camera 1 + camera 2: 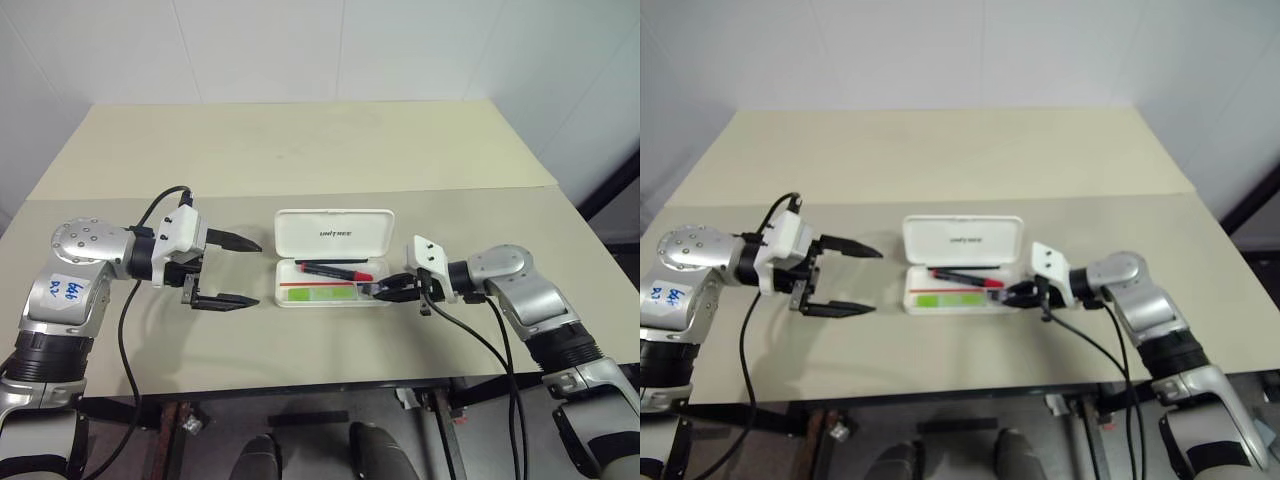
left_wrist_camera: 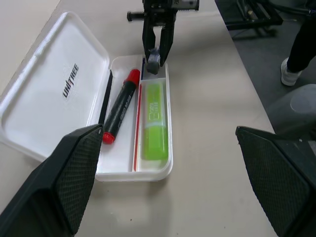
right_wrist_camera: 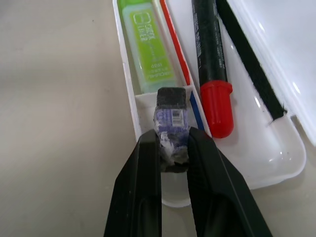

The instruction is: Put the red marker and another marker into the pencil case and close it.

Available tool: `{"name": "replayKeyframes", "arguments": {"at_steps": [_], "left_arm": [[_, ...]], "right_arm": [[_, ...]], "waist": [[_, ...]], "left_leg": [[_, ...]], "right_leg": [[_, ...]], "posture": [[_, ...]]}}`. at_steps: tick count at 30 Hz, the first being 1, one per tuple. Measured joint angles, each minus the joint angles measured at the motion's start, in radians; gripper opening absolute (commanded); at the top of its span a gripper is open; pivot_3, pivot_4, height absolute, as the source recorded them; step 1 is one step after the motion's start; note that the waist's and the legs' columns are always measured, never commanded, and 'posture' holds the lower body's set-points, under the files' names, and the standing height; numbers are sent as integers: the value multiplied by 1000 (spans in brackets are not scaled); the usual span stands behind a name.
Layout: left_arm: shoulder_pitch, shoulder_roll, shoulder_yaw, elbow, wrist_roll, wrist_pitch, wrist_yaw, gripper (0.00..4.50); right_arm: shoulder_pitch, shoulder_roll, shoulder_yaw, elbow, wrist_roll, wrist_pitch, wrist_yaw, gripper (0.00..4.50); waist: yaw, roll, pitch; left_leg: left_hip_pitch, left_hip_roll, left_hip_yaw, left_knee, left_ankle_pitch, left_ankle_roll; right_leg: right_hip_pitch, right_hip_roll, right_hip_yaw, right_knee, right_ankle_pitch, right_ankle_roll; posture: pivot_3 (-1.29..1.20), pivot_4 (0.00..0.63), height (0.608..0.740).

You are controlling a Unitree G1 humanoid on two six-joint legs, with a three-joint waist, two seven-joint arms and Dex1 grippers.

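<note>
- Pencil case (image 1: 333, 258) lies open near the front edge of the table (image 1: 300, 150), lid tipped back away from the robot, "unitree" print facing up on its inner side.
- Red marker (image 2: 118, 105) is already in the case, lying lengthwise in the wider compartment next to the lid hinge, one red end toward each end of the tray.
- The other marker, the green highlighter (image 2: 153, 121), is also in, lying in the narrow front compartment on the near side of the red-and-blue divider.
- So both markers look placed; judged from here, only the closing is left, and the lid has not been lowered at all.
- Right gripper (image 3: 174, 148) is at the right-hand end of the case, fingers pressed onto a small dark block with a blue-and-white printed wrapper (image 3: 171, 126), probably an eraser. It hangs over the end pocket of the front compartment, just beyond the highlighter's tip; cannot tell whether it touches the tray.
- Left gripper (image 1: 228, 270) is off the left end of the case, spread wide, holding nothing and clear of the case.
- My guess: the block needs to be let go or taken clear before the lid can come down flat.
</note>
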Motion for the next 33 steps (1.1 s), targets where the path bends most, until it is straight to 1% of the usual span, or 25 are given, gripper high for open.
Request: {"name": "replayKeyframes", "arguments": {"at_steps": [2, 4, 5, 8, 9, 12, 13, 14, 17, 20, 22, 26, 31, 33], "left_arm": [[0, 3, 0, -1, -1, 3, 4, 4500], [0, 4, 0, -1, -2, 6, 9, 4500], [0, 4, 0, -2, -2, 6, 11, 4500], [0, 4, 0, -2, -2, 7, 18, 4500], [0, 4, 0, -2, -3, 7, 18, 4500], [0, 4, 0, -2, -3, 7, 20, 4500], [0, 4, 0, -2, -3, 7, 20, 4500], [-1, 4, 0, -2, -3, 6, 20, 4500], [-7, 4, -1, 1, -3, 1, 20, 4500], [-16, 3, -2, 6, -2, -5, 19, 4500], [-24, 4, -1, 9, -2, -15, 18, 4500], [-25, 7, 0, 40, -2, -27, 16, 4500], [-29, 10, 0, 58, -3, -36, 0, 4500], [-41, 12, 14, 113, -5, -36, -1, 4500]], "right_arm": [[-10, 8, 0, 22, -3, -7, 10, 373], [-25, 24, 0, 45, -17, -22, 12, 1107], [-31, 34, -1, 54, -21, -25, 10, 1358], [-38, 53, -6, 62, -20, -39, 7, 2400], [-40, 58, -11, 62, -19, -39, 8, 2681], [-48, 74, -21, 61, -6, -42, 10, 3747], [-54, 77, -26, 62, 2, -43, 13, 4171], [-64, 80, -38, 62, 12, -44, 19, 4465], [-96, 79, -87, 51, 52, -44, 42, 4465], [-90, 61, -129, -2, 102, -35, 74, 4465], [-66, 21, -138, -46, 128, 9, 90, 4465], [13, -44, -193, -101, 134, 46, 61, 4465], [86, -64, -312, -182, 227, 84, 40, 4465], [126, -88, -368, -227, 260, 112, 24, 4465]], "waist": [[-3, 0, 0], [-5, 0, 0], [-5, 0, 0], [-6, 0, 0], [-7, 0, 0], [-7, 0, 0], [-7, 0, 0], [-7, 0, 0], [-7, 1, 0], [-6, 1, 0], [-2, 1, 0], [2, 1, 0], [-5, 1, 0], [-4, 1, 1]], "left_leg": [[0, 0, 0, 0, 0, 0], [0, 0, 0, 0, 0, 0], [0, 0, 0, 0, 0, 0], [0, 0, 0, 0, 0, 0], [0, 0, 0, 0, 0, 0], [0, 0, 0, 0, 0, 0], [0, 0, 0, 0, 0, 0], [0, 0, 0, 0, 0, 0], [0, 0, 0, 0, 0, 0], [0, 0, 0, 0, 0, 0], [0, 0, 0, 0, 0, 0], [0, 0, 0, 0, 0, 0], [0, 0, 0, 0, 0, 0], [0, 0, 0, 0, 0, 0]], "right_leg": [[0, 0, 0, 0, 0, 0], [0, 0, 0, 0, 0, 0], [0, 0, 0, 0, 0, 0], [0, 0, 0, 1, 0, 0], [0, 0, 0, 1, 0, 0], [0, 0, 0, 1, 0, 0], [0, 0, 0, 1, 0, 0], [0, 0, 0, 1, 0, 0], [0, 0, 0, 1, 0, 0], [0, 0, 0, 1, 0, 0], [0, 0, 0, 0, 0, 0], [0, 0, 0, 0, 0, 0], [0, 0, 0, 1, 0, 0], [0, 0, 0, 1, 0, 0]], "posture": [[0, 150, 740], [0, 150, 740], [0, 150, 740], [0, 150, 740], [0, 150, 740], [0, 150, 740], [0, 150, 740], [0, 150, 740], [0, 150, 740], [0, 150, 740], [0, 150, 740], [0, 150, 740], [0, 150, 740], [0, 150, 740]]}}
